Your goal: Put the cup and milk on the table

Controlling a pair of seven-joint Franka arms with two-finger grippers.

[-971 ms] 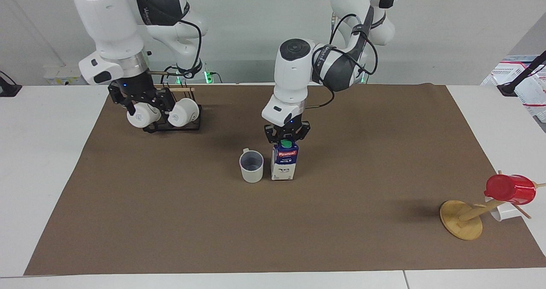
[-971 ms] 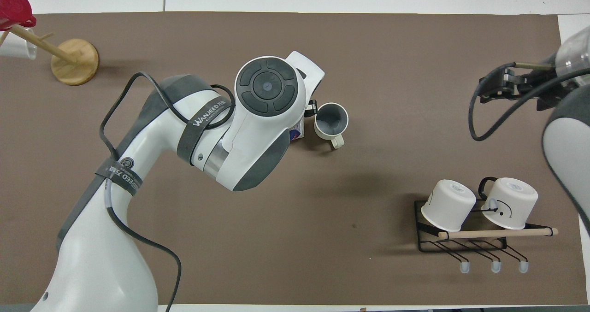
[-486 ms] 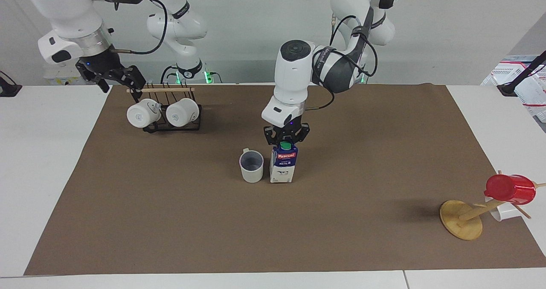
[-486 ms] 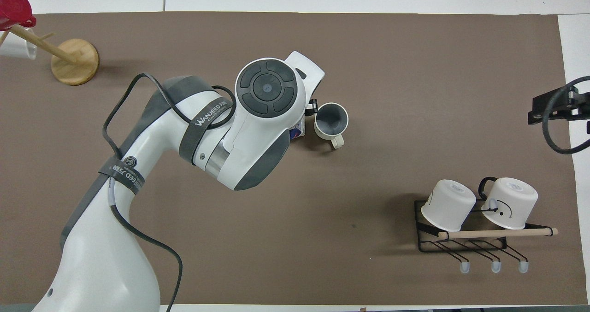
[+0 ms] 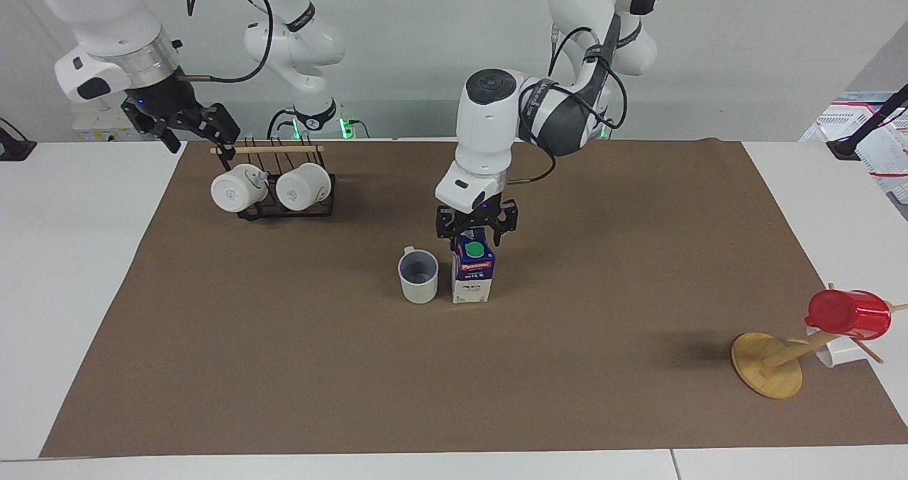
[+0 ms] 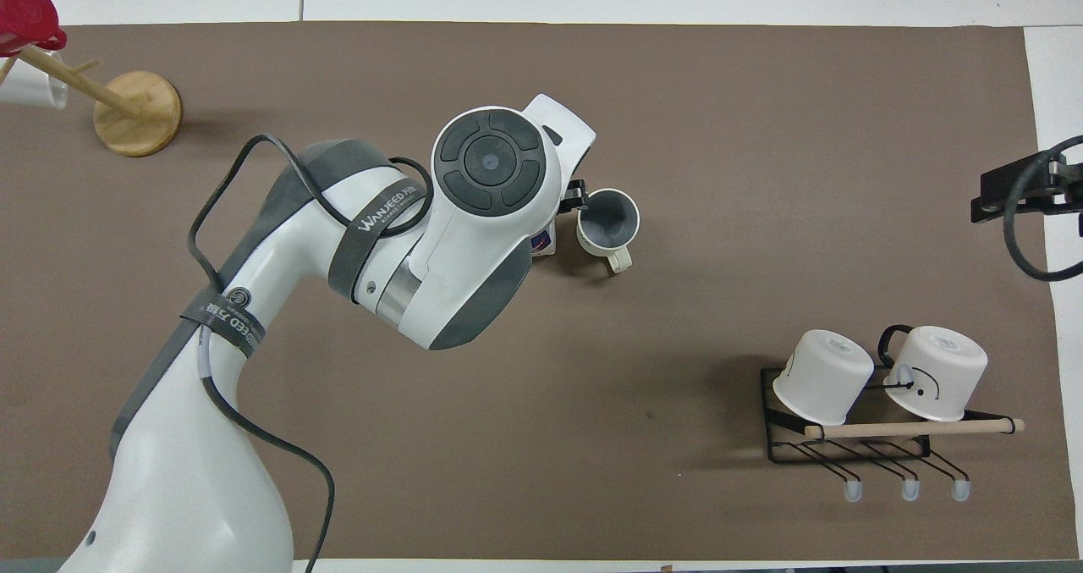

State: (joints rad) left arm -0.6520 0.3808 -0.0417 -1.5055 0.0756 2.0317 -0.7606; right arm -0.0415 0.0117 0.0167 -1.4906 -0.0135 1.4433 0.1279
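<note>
The right tool (image 5: 191,129) hangs over the edge of the brown mat at the right arm's end of the surface (image 5: 64,253), high up and off to the side of the black wire rack (image 5: 284,207) that carries two white mugs; whether its fingers are apart or together cannot be told. Near the middle of the mat stands the cup (image 5: 418,276), a small grey-white mug, upright, with a darker grey inside and a small handle. Just beside it, toward the left arm's end, stands the milk (image 5: 473,276), an upright dark blue and white gable-top carton with a green cap and a red label. The left tool (image 5: 477,230) sits directly over the carton's top, its fingers spread apart on either side of the cap and not gripping it.
</note>
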